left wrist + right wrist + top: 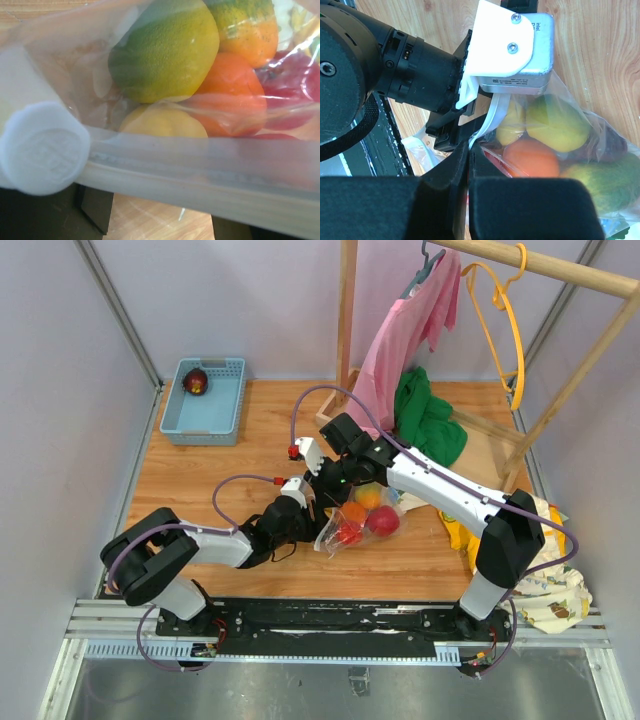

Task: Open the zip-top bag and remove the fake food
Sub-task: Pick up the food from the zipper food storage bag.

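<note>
The zip-top bag (332, 537) lies mid-table holding the fake food (382, 521): red, orange and yellow-green fruits. My right gripper (338, 490) is shut on the bag's white zip strip (495, 115), its jaws (470, 150) pressed together on it. My left gripper (305, 508) is right beside it at the bag's mouth. In the left wrist view the zip strip (200, 165) lies across my left gripper (160, 220), whose fingers (92, 210) stand apart with bare table between them and their tips hidden. A yellow-green fruit (165, 50) and an orange one (230, 90) show through the plastic.
A blue basket (205, 405) at the back left holds a dark red fruit (196, 381). A wooden rack (347, 310) carries a pink garment (410, 330) and a yellow hanger (508, 330). A green cloth (430, 420) lies below. A yellow-and-white cloth (545, 560) is at the right edge.
</note>
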Robot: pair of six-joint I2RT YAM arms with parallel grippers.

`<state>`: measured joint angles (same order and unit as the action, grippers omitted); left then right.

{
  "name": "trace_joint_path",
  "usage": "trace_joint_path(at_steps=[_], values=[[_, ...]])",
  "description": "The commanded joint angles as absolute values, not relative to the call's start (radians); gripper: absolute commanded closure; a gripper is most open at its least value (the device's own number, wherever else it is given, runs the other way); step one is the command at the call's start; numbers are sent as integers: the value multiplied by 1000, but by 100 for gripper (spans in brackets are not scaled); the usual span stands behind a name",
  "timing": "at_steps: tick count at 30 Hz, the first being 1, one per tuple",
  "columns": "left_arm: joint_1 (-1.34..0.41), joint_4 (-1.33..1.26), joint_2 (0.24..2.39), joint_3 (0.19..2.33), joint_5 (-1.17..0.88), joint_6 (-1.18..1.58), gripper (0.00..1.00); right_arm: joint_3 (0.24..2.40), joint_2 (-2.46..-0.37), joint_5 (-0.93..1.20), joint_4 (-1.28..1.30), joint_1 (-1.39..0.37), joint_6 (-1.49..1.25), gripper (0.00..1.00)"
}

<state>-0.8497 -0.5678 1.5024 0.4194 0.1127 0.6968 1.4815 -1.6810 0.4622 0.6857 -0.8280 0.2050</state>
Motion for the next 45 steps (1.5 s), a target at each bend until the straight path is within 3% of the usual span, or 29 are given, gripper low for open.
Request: trace_joint_path(at_steps=[1, 13, 29, 45], values=[[-863, -488, 1463, 426, 115, 686, 72, 1464, -1674, 476, 678, -831, 202, 99], [-862, -425, 1263, 375, 85, 705, 96, 1437, -1658, 431, 667, -810, 207, 99], [-836, -278, 991, 305, 21, 894, 100, 1419, -1638, 455, 658, -791, 211, 99], [-669, 87, 800, 454, -185, 900, 100, 1410, -1629, 531, 657, -773, 227, 99]])
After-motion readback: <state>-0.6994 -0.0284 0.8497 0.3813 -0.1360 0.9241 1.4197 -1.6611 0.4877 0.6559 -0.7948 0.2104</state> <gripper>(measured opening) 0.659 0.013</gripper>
